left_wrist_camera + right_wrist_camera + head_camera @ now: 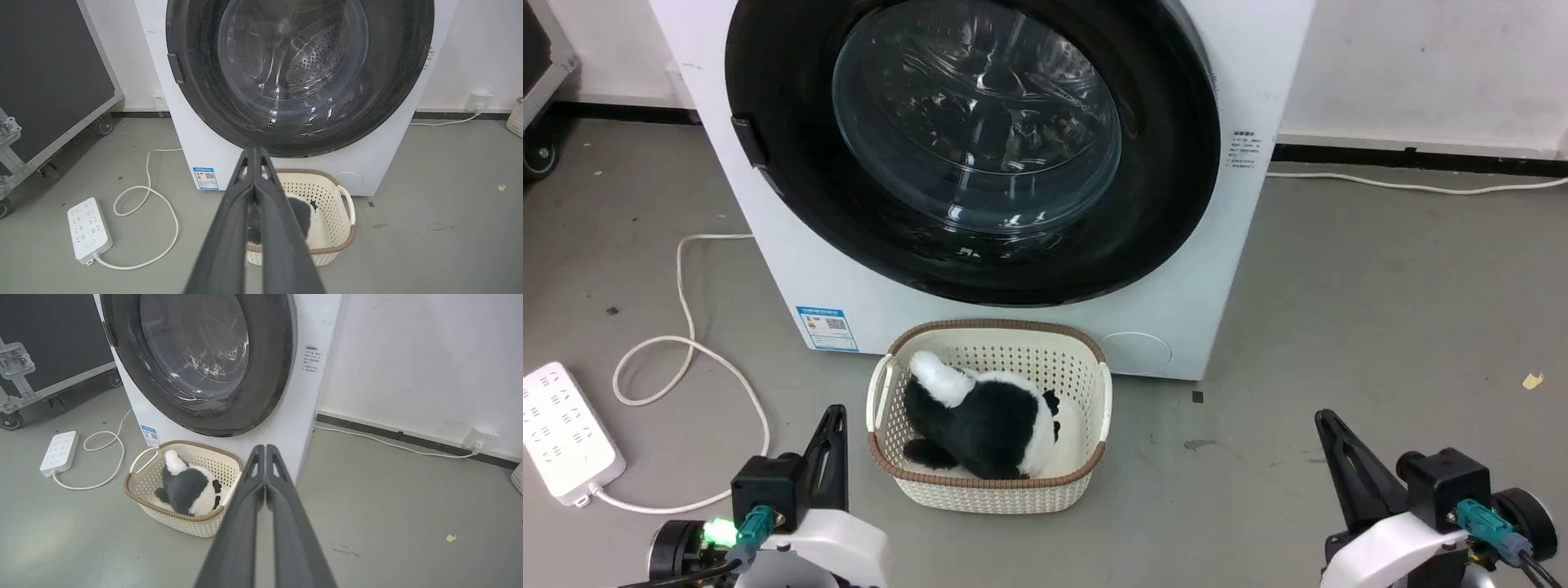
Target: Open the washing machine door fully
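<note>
Washing machine door [1176, 163] closed flat on the washing machine [800, 278], basket [988, 494] just before it, your left end effector [836, 412] and right end effector [1325, 418] clenched empty, short of the door.

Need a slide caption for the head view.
Closed washing machine door, basket with plush toy in front, left gripper and right gripper shut below.

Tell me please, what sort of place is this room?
Probably a test room or workshop set up for laundry, not a home: a white washing machine stands on a plain grey floor, a wheeled black equipment case is parked beside it, and a power strip lies loose on the floor.
</note>
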{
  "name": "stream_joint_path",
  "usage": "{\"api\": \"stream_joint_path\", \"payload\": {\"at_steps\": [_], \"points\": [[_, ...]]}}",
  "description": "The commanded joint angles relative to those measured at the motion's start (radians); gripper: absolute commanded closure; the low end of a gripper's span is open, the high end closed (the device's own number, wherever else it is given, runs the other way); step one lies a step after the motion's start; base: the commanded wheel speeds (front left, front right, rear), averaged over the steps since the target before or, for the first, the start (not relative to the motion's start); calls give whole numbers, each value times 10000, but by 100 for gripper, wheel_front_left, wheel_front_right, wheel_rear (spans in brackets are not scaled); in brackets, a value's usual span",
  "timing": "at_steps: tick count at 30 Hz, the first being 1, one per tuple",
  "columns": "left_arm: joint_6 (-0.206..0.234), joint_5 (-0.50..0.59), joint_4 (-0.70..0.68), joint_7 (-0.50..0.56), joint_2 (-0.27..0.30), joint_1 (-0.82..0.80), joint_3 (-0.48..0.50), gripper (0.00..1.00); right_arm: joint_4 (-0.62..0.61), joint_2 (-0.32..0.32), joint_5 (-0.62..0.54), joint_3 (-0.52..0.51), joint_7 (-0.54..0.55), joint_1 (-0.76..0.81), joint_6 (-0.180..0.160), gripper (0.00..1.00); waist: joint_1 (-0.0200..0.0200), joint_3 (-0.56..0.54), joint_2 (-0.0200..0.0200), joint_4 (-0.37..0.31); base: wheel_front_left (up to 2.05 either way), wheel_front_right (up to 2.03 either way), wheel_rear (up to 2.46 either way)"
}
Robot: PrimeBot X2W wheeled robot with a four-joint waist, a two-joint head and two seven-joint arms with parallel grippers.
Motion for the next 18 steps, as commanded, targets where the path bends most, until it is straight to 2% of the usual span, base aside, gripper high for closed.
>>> {"api": "stream_joint_path", "payload": {"at_steps": [1, 18], "points": [[28, 89, -37, 3, 4, 25, -5, 100, 22, 28, -53, -11, 5, -119, -9, 100, 0, 0, 0, 0, 0, 0, 0], [28, 89, -37, 3, 4, 25, -5, 100, 22, 28, -53, -11, 5, -119, -9, 100, 0, 0, 0, 0, 0, 0, 0]]}}
